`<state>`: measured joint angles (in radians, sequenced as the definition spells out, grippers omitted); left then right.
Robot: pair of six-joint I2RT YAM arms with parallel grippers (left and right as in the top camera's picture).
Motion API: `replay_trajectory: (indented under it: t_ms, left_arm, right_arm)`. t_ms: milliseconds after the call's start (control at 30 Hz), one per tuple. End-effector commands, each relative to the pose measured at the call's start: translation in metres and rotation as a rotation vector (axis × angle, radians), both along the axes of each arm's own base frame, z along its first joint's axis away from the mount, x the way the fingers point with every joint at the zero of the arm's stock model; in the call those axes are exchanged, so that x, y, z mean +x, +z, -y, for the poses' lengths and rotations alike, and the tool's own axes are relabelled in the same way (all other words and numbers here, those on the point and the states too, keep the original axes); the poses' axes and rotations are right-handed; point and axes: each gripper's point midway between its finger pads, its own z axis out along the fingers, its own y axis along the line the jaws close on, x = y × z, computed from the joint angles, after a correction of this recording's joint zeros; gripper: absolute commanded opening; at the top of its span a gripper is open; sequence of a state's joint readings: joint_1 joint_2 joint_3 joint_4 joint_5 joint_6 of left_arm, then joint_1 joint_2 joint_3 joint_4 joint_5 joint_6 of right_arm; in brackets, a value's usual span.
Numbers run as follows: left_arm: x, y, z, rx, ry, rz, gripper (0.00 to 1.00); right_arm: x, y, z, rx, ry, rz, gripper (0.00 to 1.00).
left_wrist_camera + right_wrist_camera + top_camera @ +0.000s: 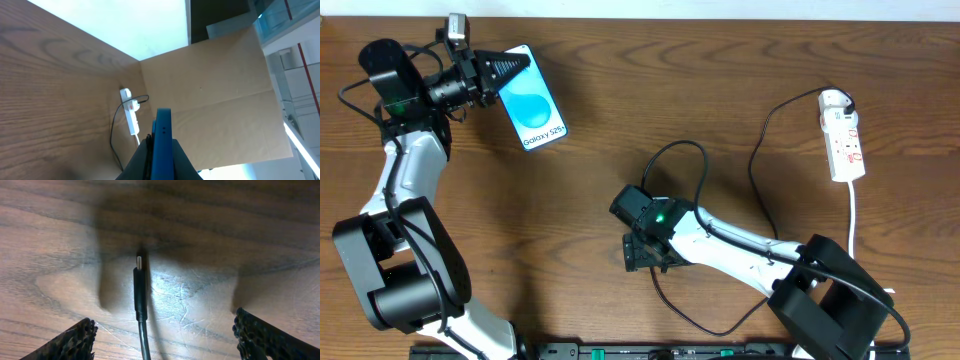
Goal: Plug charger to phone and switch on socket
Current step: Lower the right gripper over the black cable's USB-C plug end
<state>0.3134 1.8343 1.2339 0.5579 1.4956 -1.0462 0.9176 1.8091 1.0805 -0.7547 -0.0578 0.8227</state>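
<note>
Right hand (164, 322) hangs wide open astride the thin black charger cable (140, 295), its connector tip flat on the wooden tabletop (240, 240), ready for pinching; left hand (488, 72) clamps the blue-screened rectangular smartphone (532, 100) edgewise, probably steadying it for plugging.

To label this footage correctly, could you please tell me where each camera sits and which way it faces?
Overhead: above the table, looking straight down; both arms show.
Left wrist: on the left arm, facing across the table to the socket; its fingers clamp the phone.
Right wrist: low over the table, facing the charger tip; its open fingers show.
Shared: overhead and left wrist both show phone and socket.
</note>
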Motion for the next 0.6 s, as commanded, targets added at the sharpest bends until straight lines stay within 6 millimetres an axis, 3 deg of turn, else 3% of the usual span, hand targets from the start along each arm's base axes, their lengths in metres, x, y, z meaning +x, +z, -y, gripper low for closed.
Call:
replay_trajectory:
  t_ms: [0,567]
  left_arm:
    - [-0.0080,0.0154,0.0014,0.014,-0.026,0.051,0.08]
    - [-0.0079,0.0154,0.0012,0.014,-0.025,0.051,0.07]
  right_arm:
    - [-0.0011,-0.0040,0.0041,-0.017,-0.020,-0.016,0.86]
    - [-0.0069,-0.0058,0.0108,-0.057,-0.018,-0.046,0.80]
